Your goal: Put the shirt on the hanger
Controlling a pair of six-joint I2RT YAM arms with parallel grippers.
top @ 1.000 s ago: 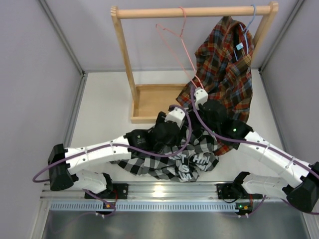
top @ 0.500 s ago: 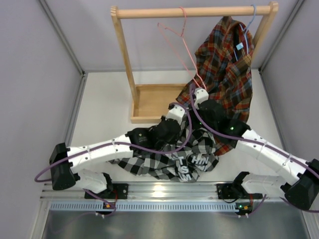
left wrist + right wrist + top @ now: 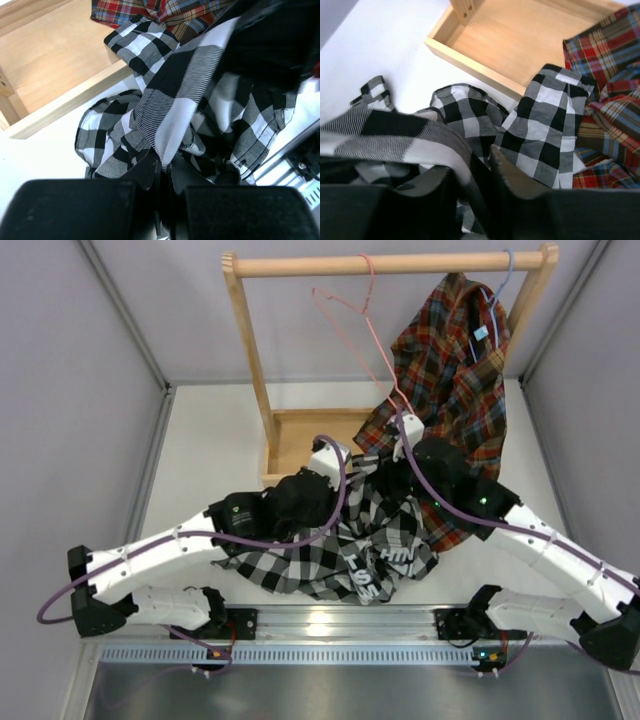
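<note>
At the left gripper (image 3: pixel 165 195) I have a fold of the shirt (image 3: pixel 170 115) pinched tight, and the right gripper (image 3: pixel 481 187) is opening around the same checked cloth, in front of the wooden rack's base (image 3: pixel 300 440). Most of the shirt lies bunched on the table (image 3: pixel 210 460) between the arms, while the pink hanger (image 3: pixel 372 335) hangs bare from the rail (image 3: pixel 400 262). I judge this the lifting step; next the right gripper must let go of the shirt and reach for the hanger.

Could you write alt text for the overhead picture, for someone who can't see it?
Two white robot arms hold up part of a black-and-white checked shirt on a table, the left pincer gripping its cloth and the right pincer opening around it. Behind them, a bare pink hanger and a red plaid shirt hang from a wooden rack.
</note>
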